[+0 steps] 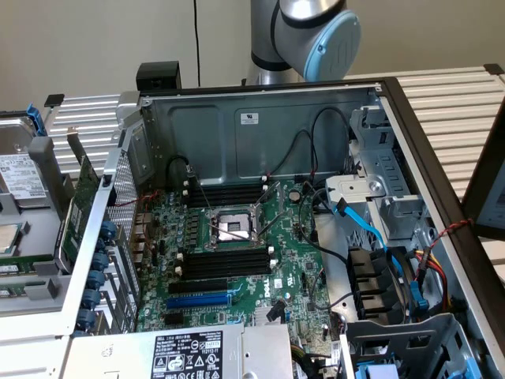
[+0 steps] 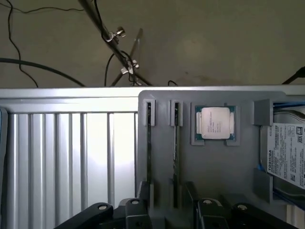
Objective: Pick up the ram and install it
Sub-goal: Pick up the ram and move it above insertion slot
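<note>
This is looking like a robotics lab: an opened computer case [image 1: 237, 134] is lying on a ribbed metal table [image 1: 450, 103], a robot arm [image 1: 312, 35] is standing just behind the case, and a grey tray [image 2: 162, 143] carrying a processor [image 2: 215, 122] and hard drive [image 2: 286, 152] is sitting beside the case.

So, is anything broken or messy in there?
Nothing looks broken or spilled. The computer case lies open with its black memory slots empty, and two ram sticks stand on edge in a gray tray beside a processor chip.
</note>
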`<state>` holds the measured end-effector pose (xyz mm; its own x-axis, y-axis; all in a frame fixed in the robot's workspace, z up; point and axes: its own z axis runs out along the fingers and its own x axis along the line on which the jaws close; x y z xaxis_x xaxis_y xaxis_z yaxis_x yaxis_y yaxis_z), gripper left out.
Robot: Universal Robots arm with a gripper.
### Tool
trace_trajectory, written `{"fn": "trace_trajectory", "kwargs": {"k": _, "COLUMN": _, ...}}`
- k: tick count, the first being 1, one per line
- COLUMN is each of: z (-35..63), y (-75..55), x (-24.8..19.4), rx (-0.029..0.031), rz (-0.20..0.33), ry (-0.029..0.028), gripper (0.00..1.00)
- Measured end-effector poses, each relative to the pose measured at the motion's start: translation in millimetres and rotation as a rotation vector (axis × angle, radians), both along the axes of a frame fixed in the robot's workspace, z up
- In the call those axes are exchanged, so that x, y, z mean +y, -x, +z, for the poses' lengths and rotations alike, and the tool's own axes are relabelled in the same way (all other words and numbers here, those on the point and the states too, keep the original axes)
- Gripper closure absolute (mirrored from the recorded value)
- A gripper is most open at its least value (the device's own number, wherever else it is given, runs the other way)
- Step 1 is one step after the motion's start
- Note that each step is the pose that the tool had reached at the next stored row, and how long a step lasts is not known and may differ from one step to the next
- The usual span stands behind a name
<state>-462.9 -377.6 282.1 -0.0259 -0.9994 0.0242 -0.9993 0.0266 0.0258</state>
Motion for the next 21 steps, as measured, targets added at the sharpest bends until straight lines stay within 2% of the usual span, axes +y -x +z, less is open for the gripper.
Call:
{"fn": "trace_trajectory", "kwargs": {"k": 12, "z": -22.0, "y": 0.2, "x": -11.5, "rx": -0.0004, "rz": -0.020, "ry": -0.0001, "gripper": 0.58}}
{"fn": "trace_trajectory", "kwargs": {"k": 21, "z": -38.3, "y": 0.2, "x": -14.1, "rx": -0.0010, "rz": -0.025, "ry": -0.0002, "gripper": 0.58}}
